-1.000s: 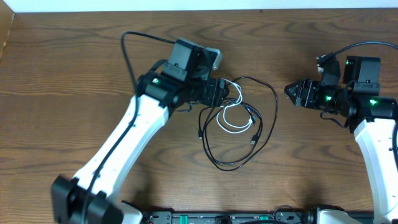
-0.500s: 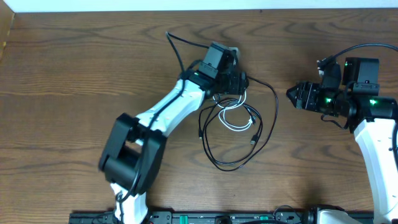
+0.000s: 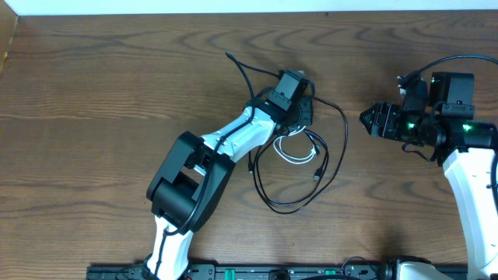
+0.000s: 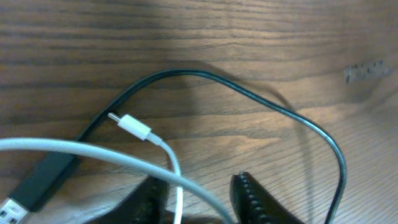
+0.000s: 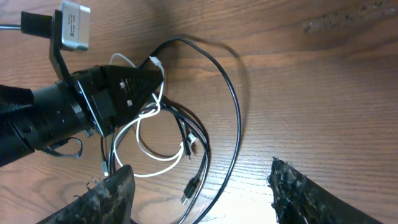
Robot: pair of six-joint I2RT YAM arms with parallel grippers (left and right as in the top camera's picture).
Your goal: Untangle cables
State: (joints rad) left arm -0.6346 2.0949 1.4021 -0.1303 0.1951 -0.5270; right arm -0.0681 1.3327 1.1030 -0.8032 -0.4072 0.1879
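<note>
The tangle sits in the middle of the table [image 3: 93, 93]: a white cord [image 3: 296, 162] coiled in a small loop, with black cords [image 3: 345, 128] swinging around it in a wide, loose ring and crossing it. These are thin, light and limp. They will slide on the wood and drag their neighbours along wherever they cross, so a pull on one moves the whole heap. The plugs are the only stiff parts. The white plug [image 4: 134, 127] lies free on the bare wood, its tip right up against the black strand arching behind it, and looks like the cleanest place to take hold; a grip just behind a plug should let a cord be drawn out end first.

The left gripper [image 4: 199, 202] is down at the far side of the heap, and its wrist view shows the white cord running between its two fingers. Whether they have bitten down on it, the views do not settle. The right gripper [image 5: 199, 193] hangs off toward the right edge, spread wide with nothing in it.

Compared with a second ago, the left arm has folded its elbow in and its gripper has pushed on along the far side of the heap, toward the right. The right arm has not budged, and the loops lie much as they did.
</note>
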